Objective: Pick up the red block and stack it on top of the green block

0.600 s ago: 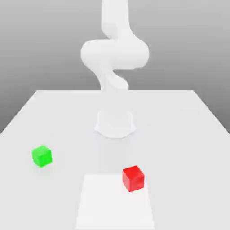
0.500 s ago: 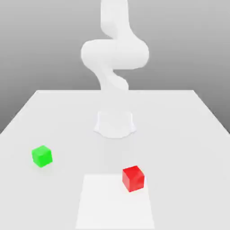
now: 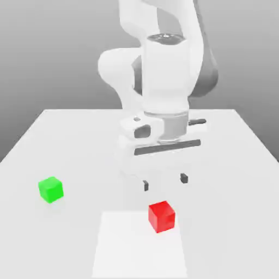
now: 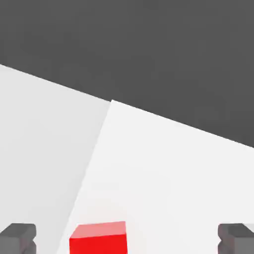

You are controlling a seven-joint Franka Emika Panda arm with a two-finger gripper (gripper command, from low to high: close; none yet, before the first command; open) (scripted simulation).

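Observation:
The red block [image 3: 161, 216] rests on the table, on the corner of a lighter white patch, toward the front and a little to the exterior view's right. Its top face also appears in the hand view [image 4: 98, 238]. The green block [image 3: 50, 189] sits apart on the exterior view's left, about level with the gripper. My gripper [image 3: 164, 182] hangs just above and behind the red block, open, with nothing between its dark fingertips [image 3: 145, 186]. In the hand view the two pads [image 4: 18, 237] stand wide apart, with the red block between them and off toward one side.
A lighter rectangular patch [image 3: 139, 248] marks the white table [image 3: 229, 180] at the front centre. The arm's white body [image 3: 163, 82] rises behind the gripper, over the table's middle. The table's edges run along both sides and the back.
The hand has come down over the table's middle; before, the arm showed only as a pale shape with a round base. Both blocks stay where they were.

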